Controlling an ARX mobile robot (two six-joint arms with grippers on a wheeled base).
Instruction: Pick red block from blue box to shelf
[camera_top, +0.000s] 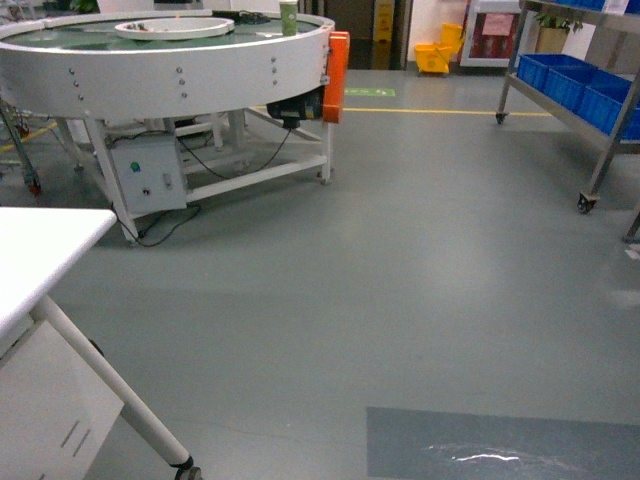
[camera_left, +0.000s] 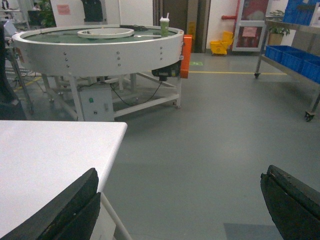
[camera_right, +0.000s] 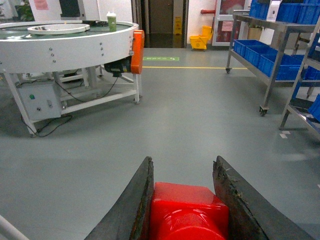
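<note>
Head view, floor: grey floor (camera_top: 330, 290) fills the middle; neither arm shows here.
Head view, bench: corner of a white bench (camera_top: 40, 250) at lower left, nothing on the part seen.
Head view, round machine: large white round machine (camera_top: 170, 70) at upper left, with a green cup (camera_top: 288, 17) on its top.
Head view, shelf: the shelf (camera_top: 590, 90) stands at the right edge on castors, blue crates (camera_top: 575, 80) on its lower tier.
Head view, blue box: not in view.
Left wrist view, left gripper (camera_left: 180, 205): jaws spread wide, nothing between them; the bench lies below and to the left.
Left wrist view, background: round machine ahead, shelf at far right.
Right wrist view, right gripper (camera_right: 182, 200): jaws pinching the red block (camera_right: 187, 212), one jaw on each side face.
Right wrist view, shelf: steel rack at right, well apart from the block, blue crates on its tiers.
Step in hand: the block is out of the box and in the grip; the carry to the shelf appears under way.
Next move: it likely calls for bringing the robot near the shelf, raising the right arm over a free patch of a tier, then parting the jaws once the block rests flat.
</note>
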